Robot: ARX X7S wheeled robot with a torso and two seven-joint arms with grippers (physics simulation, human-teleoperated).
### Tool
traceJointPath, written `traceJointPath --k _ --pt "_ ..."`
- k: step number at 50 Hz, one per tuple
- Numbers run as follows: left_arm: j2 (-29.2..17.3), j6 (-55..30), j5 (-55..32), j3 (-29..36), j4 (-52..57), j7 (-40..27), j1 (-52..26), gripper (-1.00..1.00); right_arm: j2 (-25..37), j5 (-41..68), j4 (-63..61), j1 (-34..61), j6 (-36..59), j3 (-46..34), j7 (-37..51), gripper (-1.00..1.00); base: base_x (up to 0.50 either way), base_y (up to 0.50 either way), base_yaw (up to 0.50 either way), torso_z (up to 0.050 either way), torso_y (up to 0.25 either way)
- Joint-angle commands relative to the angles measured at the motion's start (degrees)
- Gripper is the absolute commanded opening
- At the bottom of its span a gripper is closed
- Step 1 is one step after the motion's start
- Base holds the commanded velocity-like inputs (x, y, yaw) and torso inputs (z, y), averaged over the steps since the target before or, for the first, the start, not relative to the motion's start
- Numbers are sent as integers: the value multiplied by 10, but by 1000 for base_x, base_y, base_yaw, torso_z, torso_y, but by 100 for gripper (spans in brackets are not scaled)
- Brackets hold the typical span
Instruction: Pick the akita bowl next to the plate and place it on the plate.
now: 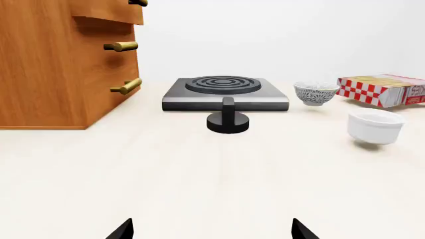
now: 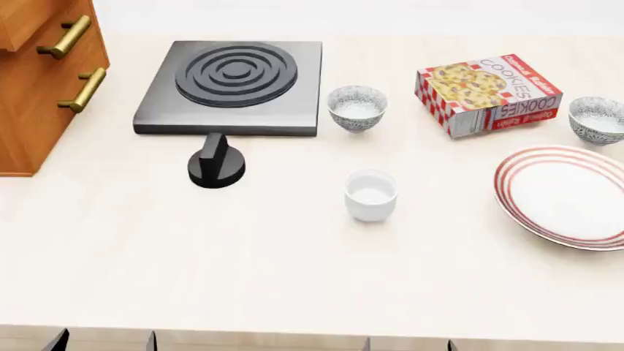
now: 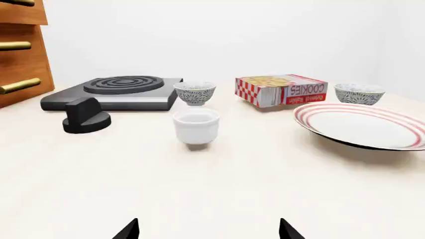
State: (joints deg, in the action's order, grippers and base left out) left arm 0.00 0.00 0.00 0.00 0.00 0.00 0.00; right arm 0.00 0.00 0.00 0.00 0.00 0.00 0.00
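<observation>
Left wrist view: the left gripper [image 1: 212,234] sits low over the table [image 1: 199,179], only two dark fingertips [image 1: 123,230] showing, spread wide and holding nothing. Ahead stand a stove [image 1: 226,92] with a black knob [image 1: 228,119] before it, a wooden cabinet [image 1: 63,59], a speckled bowl [image 1: 316,93], a white cup [image 1: 375,126] and a cookie box [image 1: 381,89].

Head view: both arms are mostly cut off at the near table edge. The akita bowl [image 2: 597,119] stands upright just beyond the plate [image 2: 568,196], beside the cookie box; the other bowl sits by the stove, well apart.

Right wrist view: the right gripper [image 3: 209,231] is also low, its tips parted and empty. The akita bowl stands behind the plate's far rim; the cup is in front, nearer.
</observation>
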Motion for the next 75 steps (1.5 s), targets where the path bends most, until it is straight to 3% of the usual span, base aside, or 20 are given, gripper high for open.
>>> traceJointPath --k 1,20,28,40,48,64,75 --pt "-9 -3 -5 12 -2 -12 -1 100 10 2 6 3 3 -14 12 100 0 0 0 0 0" --pt "-35 -10 -37 40 2 -38 -3 100 35 25 5 5 5 -45 42 100 0 0 0 0 0" --pt "-48 -56 -91 25 73 -31 -3 100 46 11 -15 2 29 -64 53 100 0 0 0 0 0" --pt "-80 -204 -236 -55 185 -47 -47 100 61 54 -242 23 232 -71 50 100 0 0 0 0 0" --pt "-109 -238 -279 -119 163 -66 -87 100 55 117 -334 75 330 -55 42 100 0 0 0 0 0" --pt "-128 -204 -304 -181 77 -53 -102 100 62 190 -393 118 361 -2 48 100 0 0 0 0 0" --pt "-125 -178 -285 -168 77 -53 -98 100 70 206 -415 102 350 28 64 100 0 -79 0 0 0"
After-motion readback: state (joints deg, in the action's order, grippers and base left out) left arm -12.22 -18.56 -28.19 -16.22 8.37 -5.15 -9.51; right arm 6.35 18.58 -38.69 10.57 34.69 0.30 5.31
